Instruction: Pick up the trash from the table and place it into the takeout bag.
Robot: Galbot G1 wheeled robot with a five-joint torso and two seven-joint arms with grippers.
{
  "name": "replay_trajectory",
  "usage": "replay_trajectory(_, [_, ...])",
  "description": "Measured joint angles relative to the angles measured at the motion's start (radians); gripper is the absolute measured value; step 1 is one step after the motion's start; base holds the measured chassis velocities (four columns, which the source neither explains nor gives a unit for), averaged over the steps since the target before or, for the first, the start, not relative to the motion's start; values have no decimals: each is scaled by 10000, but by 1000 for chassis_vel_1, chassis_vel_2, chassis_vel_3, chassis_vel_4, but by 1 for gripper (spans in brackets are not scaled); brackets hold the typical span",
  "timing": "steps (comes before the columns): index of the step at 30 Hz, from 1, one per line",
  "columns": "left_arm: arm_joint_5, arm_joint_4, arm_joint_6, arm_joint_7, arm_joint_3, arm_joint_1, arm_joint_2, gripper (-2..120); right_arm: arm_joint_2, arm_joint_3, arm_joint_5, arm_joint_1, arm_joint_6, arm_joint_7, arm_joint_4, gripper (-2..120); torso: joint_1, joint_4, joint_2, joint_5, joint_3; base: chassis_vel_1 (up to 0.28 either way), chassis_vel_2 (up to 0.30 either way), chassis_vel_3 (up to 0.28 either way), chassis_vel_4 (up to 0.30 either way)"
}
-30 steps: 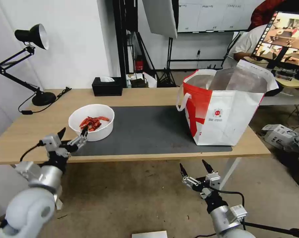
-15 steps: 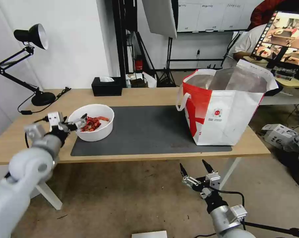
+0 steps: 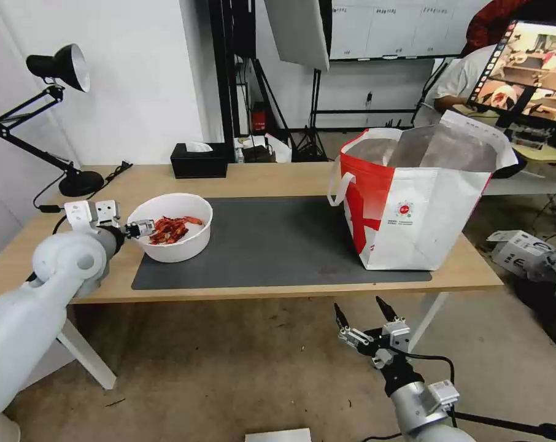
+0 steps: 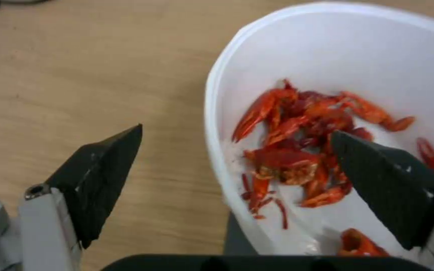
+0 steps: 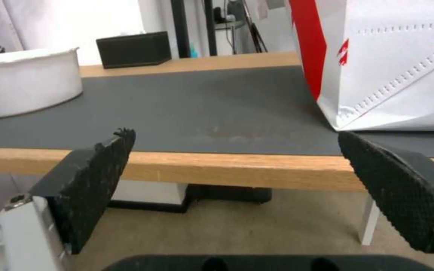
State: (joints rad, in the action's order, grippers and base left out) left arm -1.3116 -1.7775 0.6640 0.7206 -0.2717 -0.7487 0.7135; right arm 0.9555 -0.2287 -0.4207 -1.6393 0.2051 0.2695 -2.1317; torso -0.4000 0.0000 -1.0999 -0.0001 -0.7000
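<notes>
we see our left gripper (image 4: 237, 143) spread wide and straddling the near wall of the white bowl (image 3: 170, 227) of red shells (image 4: 302, 146), one of the fingers (image 4: 101, 169) outside over the bare table (image 3: 241, 178) and the other inside above the shells, nothing clamped. the bowl sits on the left end of the dark grey mat (image 3: 278, 242). the takeout bag (image 3: 413, 196) stands open on the mat's right end, well apart from the bowl. our right gripper (image 3: 365, 316) hangs below the table's front edge, released and empty.
</notes>
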Motion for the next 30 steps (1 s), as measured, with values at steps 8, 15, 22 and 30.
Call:
replay_trajectory(8, [-1544,667,221,777,205,510,189,100,0,0,0,0,0,0,0,100,0,0,0,0,0,0,0,0,0])
replay_trajectory(15, [-2541,872,250,1197,245,715,331,93,0,0,0,0,0,0,0,100,0,0,0,1,0,0,0,0,0])
replay_trajectory(22, [-2634,1037,224,1327,332,808,405,68,0,0,0,1,0,0,0,100,0,0,-1,2,0,0,0,0,0])
replay_trajectory(30, [-2619,1046,154,1334,353,816,394,37,0,0,0,1,0,0,0,100,0,0,-2,1,0,0,0,0,0])
